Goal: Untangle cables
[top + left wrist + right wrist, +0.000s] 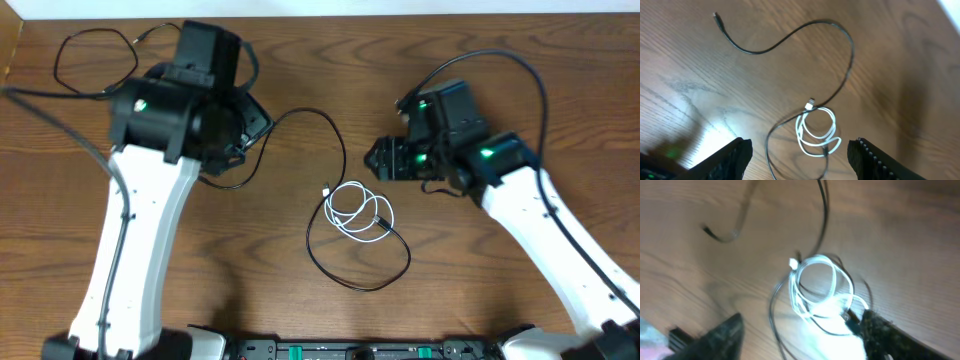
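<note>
A white cable point(358, 212) lies coiled at the table's middle. A thin black cable point(340, 150) runs from beside my left gripper, arcs right and down, passes through the white coil and loops below it. Both show in the left wrist view, white point(815, 132) and black point(847, 45), and in the blurred right wrist view, white point(815, 287) and black point(824, 210). A second thin black cable point(90, 60) lies looped at the far left. My left gripper point(800, 160) is open and empty above the table. My right gripper point(805, 340) is open, just right of the coil point(382, 158).
Thicker black arm cables point(500, 55) run along the left arm point(40, 105) and arc over the right arm. The table's far edge point(400, 12) meets a pale wall. A dark rail point(350, 350) lines the front edge.
</note>
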